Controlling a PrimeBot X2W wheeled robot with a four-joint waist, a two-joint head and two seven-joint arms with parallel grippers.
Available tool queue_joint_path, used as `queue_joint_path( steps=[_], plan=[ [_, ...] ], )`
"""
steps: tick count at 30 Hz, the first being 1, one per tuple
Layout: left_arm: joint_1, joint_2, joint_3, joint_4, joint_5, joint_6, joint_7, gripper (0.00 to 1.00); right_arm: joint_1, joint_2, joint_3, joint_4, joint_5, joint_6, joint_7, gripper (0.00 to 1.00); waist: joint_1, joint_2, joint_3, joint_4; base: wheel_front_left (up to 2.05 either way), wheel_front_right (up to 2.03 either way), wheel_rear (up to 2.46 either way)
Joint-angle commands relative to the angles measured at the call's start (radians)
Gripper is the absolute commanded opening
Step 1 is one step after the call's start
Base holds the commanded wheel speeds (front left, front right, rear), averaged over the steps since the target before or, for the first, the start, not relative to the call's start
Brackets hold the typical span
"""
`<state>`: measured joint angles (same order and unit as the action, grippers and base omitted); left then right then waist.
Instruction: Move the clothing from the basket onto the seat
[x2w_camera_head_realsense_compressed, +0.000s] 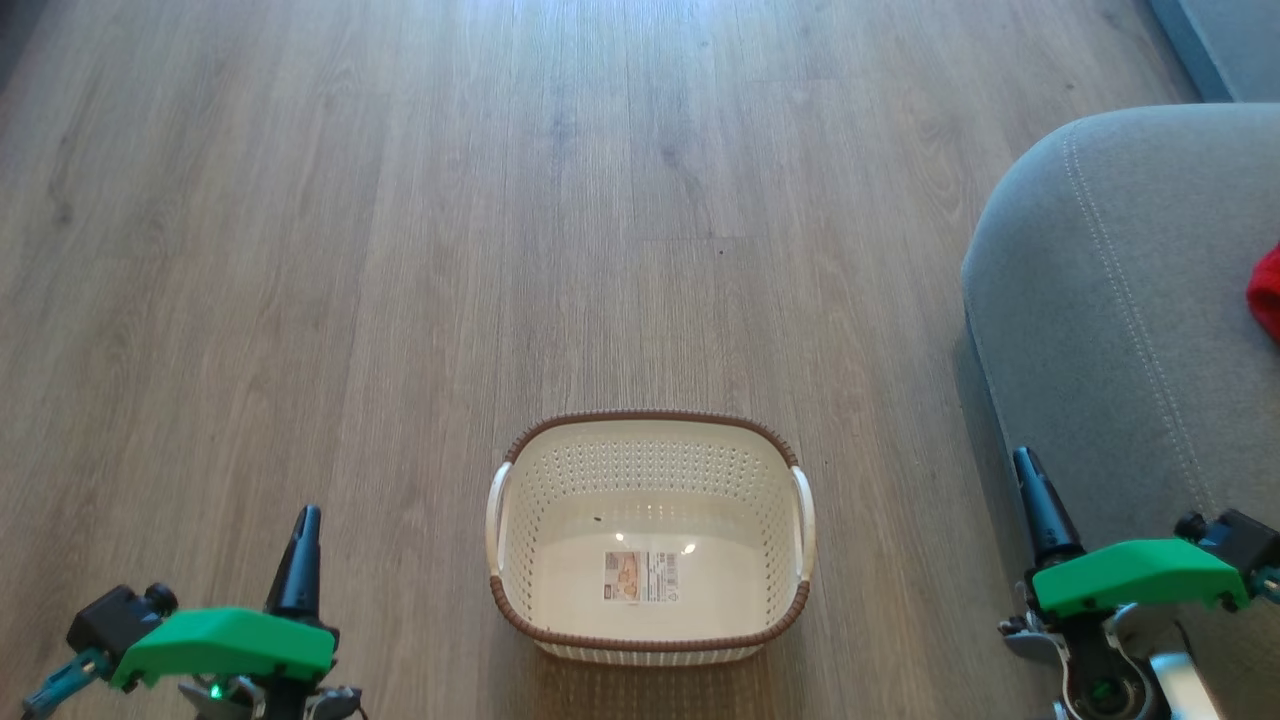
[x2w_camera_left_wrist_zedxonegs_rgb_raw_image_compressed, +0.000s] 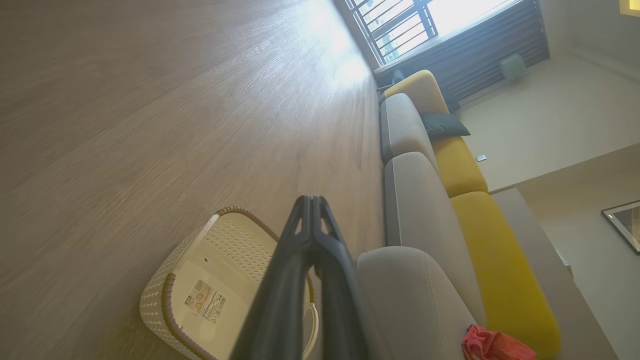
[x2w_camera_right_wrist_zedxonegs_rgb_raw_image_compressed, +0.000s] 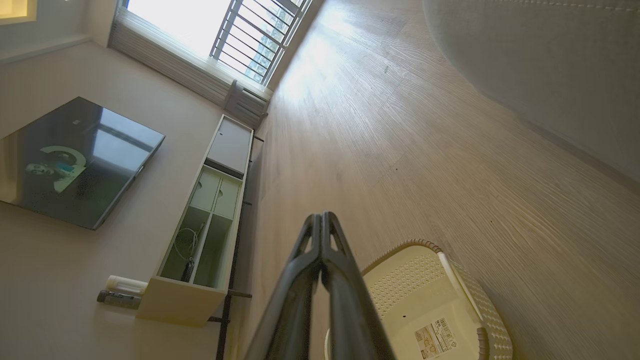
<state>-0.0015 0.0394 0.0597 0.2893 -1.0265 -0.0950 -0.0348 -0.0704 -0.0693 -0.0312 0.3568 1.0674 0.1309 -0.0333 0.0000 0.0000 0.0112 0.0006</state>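
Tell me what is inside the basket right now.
Inside the basket, a label sticker lies on the bare cream floor, with nothing else there. The near wall's inner face is hidden below the rim. The red clothing lies on the grey seat.

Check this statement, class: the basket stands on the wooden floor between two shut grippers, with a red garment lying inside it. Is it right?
Not quite. The basket holds no garment, just its label sticker; the red clothing lies on the grey seat. The head view shows this. The rest stands: the basket is on the wooden floor between the shut left gripper and right gripper.
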Motion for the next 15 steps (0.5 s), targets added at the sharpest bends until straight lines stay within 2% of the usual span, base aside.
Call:
queue_joint_path(
  steps=[1,15],
  plan=[
    [-0.059,0.008,0.024,-0.036,-0.032,-0.008,0.01,0.0,-0.038,0.0,0.003,-0.043,0.03,0.0,0.009,0.0,0.0,0.0,0.0,0.0,0.0,0.0,0.0],
    [-0.073,0.009,0.033,-0.038,-0.195,-0.017,0.051,0.0,-0.038,0.006,-0.023,-0.063,0.182,0.0,0.05,0.0,0.0,0.0,-0.003,0.0,0.0,0.0,0.0]
  ],
)
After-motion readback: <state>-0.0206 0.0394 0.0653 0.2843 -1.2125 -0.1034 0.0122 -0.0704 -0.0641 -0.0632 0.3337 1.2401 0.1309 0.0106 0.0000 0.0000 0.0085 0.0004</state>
